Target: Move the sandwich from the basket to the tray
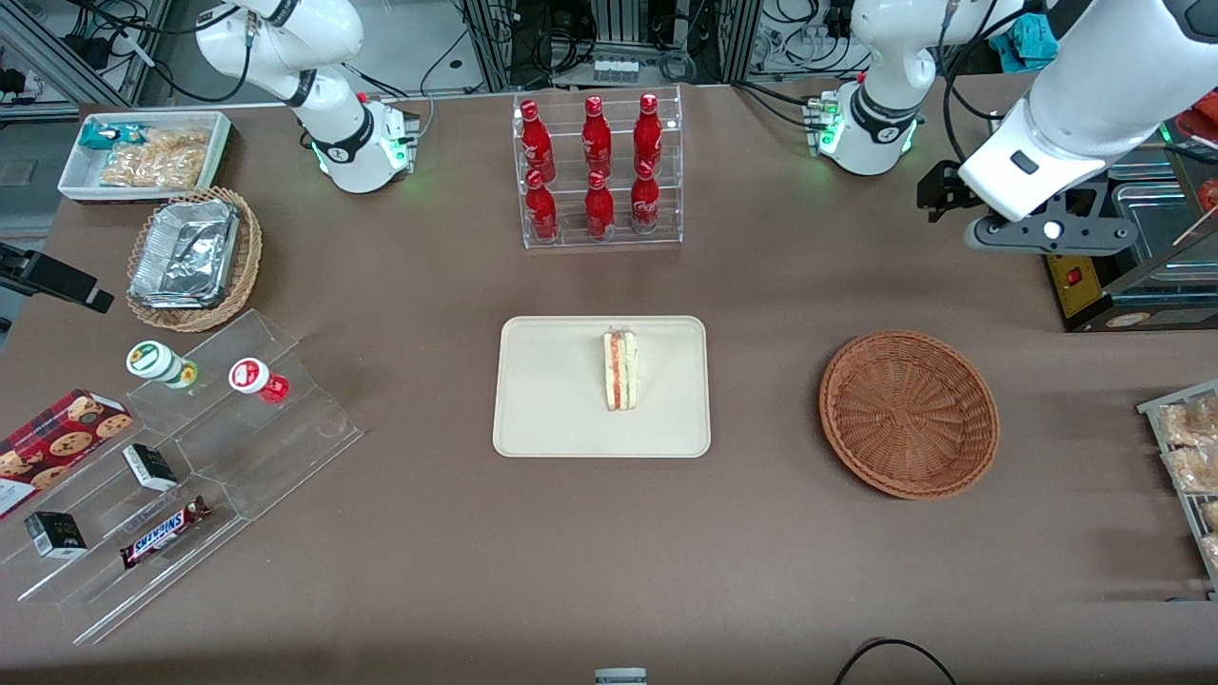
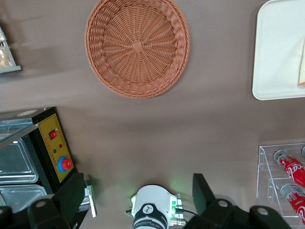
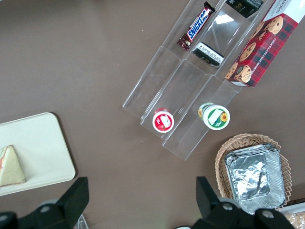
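The sandwich (image 1: 620,369), a pale wedge with a red-orange stripe, lies on the cream tray (image 1: 552,400) mid-table. A sliver of the sandwich (image 2: 302,67) shows on the tray (image 2: 276,57) in the left wrist view. The reddish-brown wicker basket (image 1: 909,412) sits beside the tray, toward the working arm's end, with nothing in it. The left arm's gripper (image 1: 939,195) hangs high above the table, farther from the front camera than the basket and near its own arm's base. Seen from the wrist, the gripper (image 2: 138,190) is open, holding nothing, far above the basket (image 2: 137,46).
A clear rack of red bottles (image 1: 598,171) stands farther from the front camera than the tray. A yellow control box (image 2: 55,148) and metal pans sit near the working arm's base (image 1: 866,128). Acrylic steps with snacks (image 1: 190,457) and a foil-filled tan basket (image 1: 195,257) lie toward the parked arm's end.
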Robot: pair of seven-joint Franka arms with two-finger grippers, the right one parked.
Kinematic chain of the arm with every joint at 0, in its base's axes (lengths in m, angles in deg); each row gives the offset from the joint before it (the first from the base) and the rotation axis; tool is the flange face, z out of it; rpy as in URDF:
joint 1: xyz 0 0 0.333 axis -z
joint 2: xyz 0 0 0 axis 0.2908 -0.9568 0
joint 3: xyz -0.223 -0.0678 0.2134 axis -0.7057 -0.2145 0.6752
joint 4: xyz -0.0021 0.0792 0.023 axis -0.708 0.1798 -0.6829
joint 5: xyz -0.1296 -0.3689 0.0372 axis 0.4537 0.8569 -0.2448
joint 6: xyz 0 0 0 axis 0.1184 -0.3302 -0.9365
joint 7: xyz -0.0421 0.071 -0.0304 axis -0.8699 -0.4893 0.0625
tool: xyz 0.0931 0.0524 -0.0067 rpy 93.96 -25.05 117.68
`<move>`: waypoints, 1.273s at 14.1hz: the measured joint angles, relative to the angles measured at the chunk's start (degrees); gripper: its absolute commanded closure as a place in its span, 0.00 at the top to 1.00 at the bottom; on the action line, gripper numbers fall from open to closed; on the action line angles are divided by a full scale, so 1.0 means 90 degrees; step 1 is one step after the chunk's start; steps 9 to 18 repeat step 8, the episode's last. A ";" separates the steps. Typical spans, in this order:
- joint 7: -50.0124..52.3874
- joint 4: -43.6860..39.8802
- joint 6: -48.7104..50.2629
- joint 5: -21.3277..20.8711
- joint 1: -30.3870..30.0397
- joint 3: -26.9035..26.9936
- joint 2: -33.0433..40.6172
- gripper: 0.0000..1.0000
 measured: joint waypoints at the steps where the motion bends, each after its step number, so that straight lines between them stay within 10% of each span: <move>1: 0.0091 -0.0014 -0.0002 0.0088 -0.0055 0.0010 -0.0001 1.00; 18: 0.0181 -0.0031 -0.0137 0.0629 -0.0447 0.0030 -0.0008 1.00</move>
